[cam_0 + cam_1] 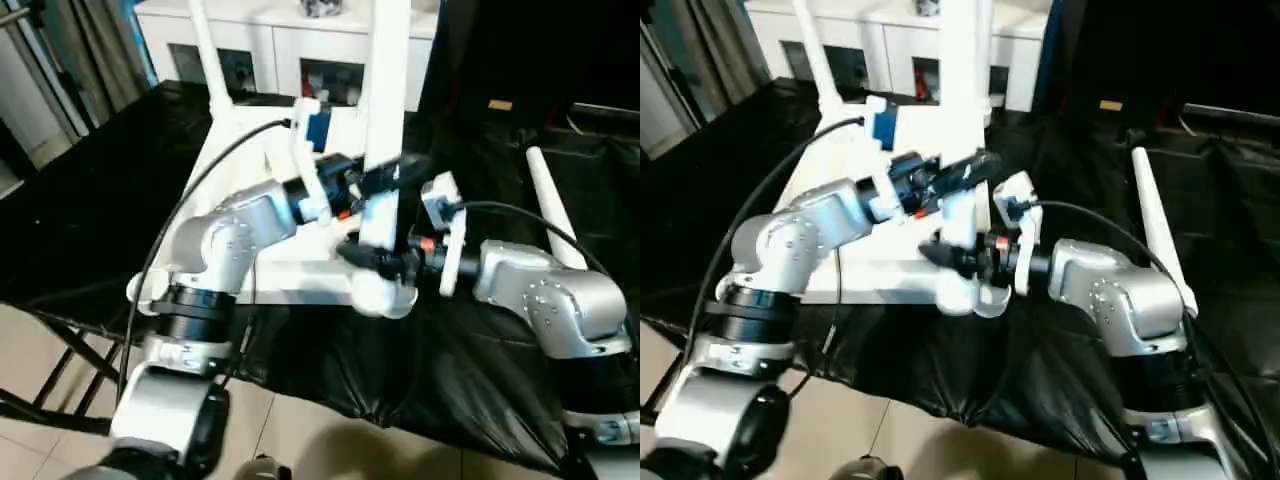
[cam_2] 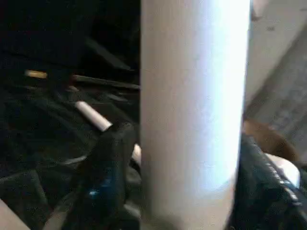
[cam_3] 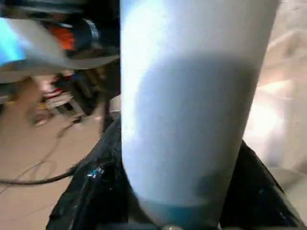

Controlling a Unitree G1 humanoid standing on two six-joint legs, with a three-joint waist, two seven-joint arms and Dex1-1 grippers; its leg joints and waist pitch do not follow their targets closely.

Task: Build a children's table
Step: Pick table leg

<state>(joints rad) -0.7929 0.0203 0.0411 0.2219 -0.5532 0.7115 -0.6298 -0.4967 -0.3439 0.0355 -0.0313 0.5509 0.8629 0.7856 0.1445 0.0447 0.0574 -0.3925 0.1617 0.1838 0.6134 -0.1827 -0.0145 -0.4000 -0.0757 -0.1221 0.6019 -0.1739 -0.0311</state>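
Note:
The white tabletop (image 1: 290,272) lies underside up on a black-covered table. A white leg (image 1: 385,90) is held upright in the air above its near right corner socket (image 1: 385,296). My left gripper (image 1: 385,178) sits around this leg partway up. Near the lower end, my right gripper (image 1: 385,262) is shut on the same leg, and the right wrist view shows a black finger (image 3: 91,191) pressed to each side of the tube (image 3: 192,110). Another leg (image 1: 205,50) stands upright at the far left corner. A loose leg (image 1: 552,205) lies on the cloth to the right.
A white glass-doored cabinet (image 1: 280,40) stands behind the table. Black cloth (image 1: 100,210) covers the table and hangs over the near edge above a tiled floor (image 1: 300,440). Black cables run from both wrists back along the arms.

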